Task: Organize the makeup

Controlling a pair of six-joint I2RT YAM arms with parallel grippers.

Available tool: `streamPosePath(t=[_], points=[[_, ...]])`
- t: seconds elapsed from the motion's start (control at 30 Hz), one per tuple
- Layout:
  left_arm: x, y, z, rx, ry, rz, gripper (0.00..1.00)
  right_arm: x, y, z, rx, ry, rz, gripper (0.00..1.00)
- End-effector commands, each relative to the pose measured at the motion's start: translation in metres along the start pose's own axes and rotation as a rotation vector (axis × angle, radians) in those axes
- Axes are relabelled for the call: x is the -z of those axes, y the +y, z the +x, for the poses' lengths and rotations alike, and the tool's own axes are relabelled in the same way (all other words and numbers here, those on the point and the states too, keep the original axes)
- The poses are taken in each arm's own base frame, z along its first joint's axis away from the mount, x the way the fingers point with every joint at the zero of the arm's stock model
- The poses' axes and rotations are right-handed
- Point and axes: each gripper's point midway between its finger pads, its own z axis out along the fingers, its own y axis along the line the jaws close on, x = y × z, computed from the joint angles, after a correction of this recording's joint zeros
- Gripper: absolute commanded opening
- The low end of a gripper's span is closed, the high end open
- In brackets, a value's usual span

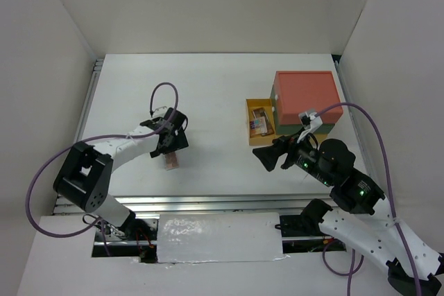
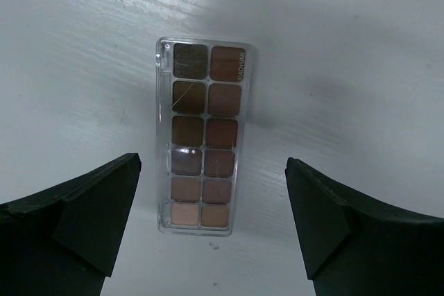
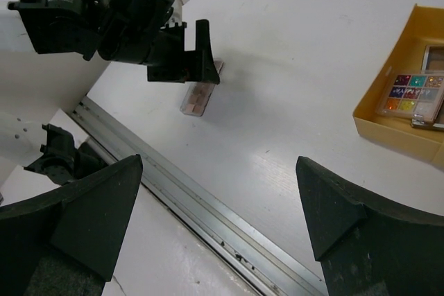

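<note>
A long brown-pink eyeshadow palette [image 2: 203, 136] lies flat on the white table, also in the top view [image 1: 171, 162] and the right wrist view [image 3: 200, 95]. My left gripper [image 1: 171, 145] hovers just above it, open and empty, jaws wide on either side. My right gripper [image 1: 267, 157] is open and empty in front of the drawer box. A small square multicoloured palette [image 3: 411, 93] and another palette lie in the yellow drawer [image 1: 254, 134]. The compacts, green disc and tubes are out of view.
The red, green and yellow drawer box [image 1: 306, 98] stands at the back right, its yellow drawer [image 3: 388, 124] pulled out to the left. A metal rail [image 3: 208, 206] runs along the table's near edge. White walls close in the sides.
</note>
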Motion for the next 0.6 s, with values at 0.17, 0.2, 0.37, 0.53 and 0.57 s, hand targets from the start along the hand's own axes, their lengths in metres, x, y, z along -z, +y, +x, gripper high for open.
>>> streamPosePath(t=[0.17, 0.2, 0.37, 0.53, 0.57], points=[[-0.029, 0.009, 0.033, -0.014, 0.076, -0.017, 0.92, -0.005, 0.015, -0.013, 0.005, -0.041, -0.063, 1.0], [-0.031, 0.004, 0.035, -0.01, 0.079, 0.011, 0.81, -0.005, 0.014, -0.014, 0.006, -0.039, -0.057, 1.0], [-0.031, -0.004, 0.036, -0.009, 0.078, 0.061, 0.39, -0.005, 0.014, -0.014, 0.002, -0.042, -0.061, 1.0], [0.003, -0.072, 0.011, -0.033, 0.026, 0.343, 0.19, -0.004, 0.014, -0.016, 0.0, -0.049, -0.054, 1.0], [0.016, -0.091, 0.009, -0.061, 0.008, 0.404, 0.19, -0.004, 0.014, -0.018, -0.002, -0.054, -0.051, 1.0]])
